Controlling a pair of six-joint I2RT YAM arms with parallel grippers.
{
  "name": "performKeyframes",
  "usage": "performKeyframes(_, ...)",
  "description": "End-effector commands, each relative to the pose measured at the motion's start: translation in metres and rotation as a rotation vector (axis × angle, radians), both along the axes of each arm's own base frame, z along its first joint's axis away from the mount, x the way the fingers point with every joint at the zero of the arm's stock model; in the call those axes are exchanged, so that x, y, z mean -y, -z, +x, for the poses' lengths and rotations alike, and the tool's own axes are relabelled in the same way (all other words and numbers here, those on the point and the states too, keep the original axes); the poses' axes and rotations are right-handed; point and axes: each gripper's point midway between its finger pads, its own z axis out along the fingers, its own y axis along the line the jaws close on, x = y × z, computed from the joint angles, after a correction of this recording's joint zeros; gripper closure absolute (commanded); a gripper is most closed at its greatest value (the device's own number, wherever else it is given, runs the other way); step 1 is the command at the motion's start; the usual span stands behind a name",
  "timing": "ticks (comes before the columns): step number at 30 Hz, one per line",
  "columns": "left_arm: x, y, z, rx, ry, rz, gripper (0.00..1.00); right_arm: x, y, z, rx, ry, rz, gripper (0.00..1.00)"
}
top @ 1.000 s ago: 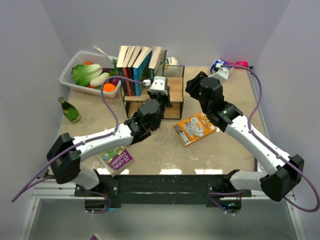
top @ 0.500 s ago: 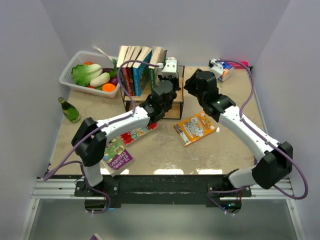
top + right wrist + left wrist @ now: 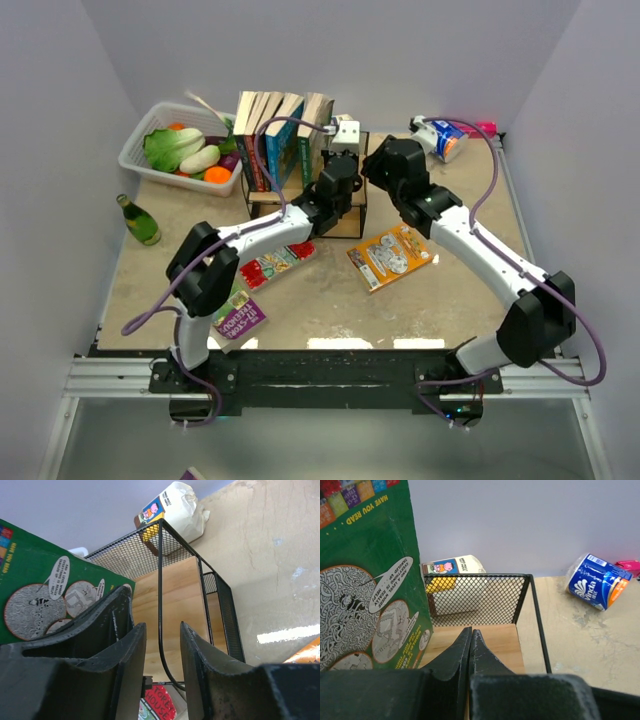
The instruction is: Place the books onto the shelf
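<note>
Several books (image 3: 280, 135) stand upright on the shelf (image 3: 352, 222), a black wire rack with wooden boards; the green one (image 3: 365, 590) is the rightmost. More books lie flat on the table: an orange one (image 3: 392, 257), a red one (image 3: 272, 266) and a purple one (image 3: 238, 318). My left gripper (image 3: 471, 631) is shut and empty, low over the top board (image 3: 495, 642), just right of the green book (image 3: 45, 600). My right gripper (image 3: 161, 629) is open at the shelf's right front corner, and a black frame wire (image 3: 159, 595) runs between its jaws.
A white basket (image 3: 140, 160) of vegetables stands left of the shelf, with a green bottle (image 3: 140, 220) in front of it. A blue paper roll (image 3: 597, 580) lies at the back right, and a white bag (image 3: 180, 507) sits behind the shelf.
The left arm has reached forward and down a little over the shelf's top board. The right gripper has shifted left onto the shelf's corner wire and its jaws have narrowed a little.
</note>
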Motion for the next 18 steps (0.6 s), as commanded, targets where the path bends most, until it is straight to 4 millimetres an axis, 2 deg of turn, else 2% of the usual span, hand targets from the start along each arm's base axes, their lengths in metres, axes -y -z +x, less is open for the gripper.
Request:
performKeyframes(1, -0.012, -0.021, 0.016, 0.035, -0.059, -0.064, 1.0, -0.008, -0.021, 0.011, 0.047, -0.013, 0.053, 0.64)
performKeyframes(8, -0.02, 0.0, 0.033, -0.003, -0.093, -0.052, 1.0, -0.007, -0.015, 0.016, 0.033, -0.008, 0.048, 0.74)
performKeyframes(13, -0.027, 0.003, 0.04, -0.012, -0.126, -0.041, 1.0, -0.005, -0.01, 0.017, 0.023, -0.006, 0.045, 0.8)
performKeyframes(18, -0.036, 0.011, 0.044, -0.031, -0.175, -0.008, 0.99, -0.004, -0.007, 0.016, 0.02, -0.005, 0.044, 0.82)
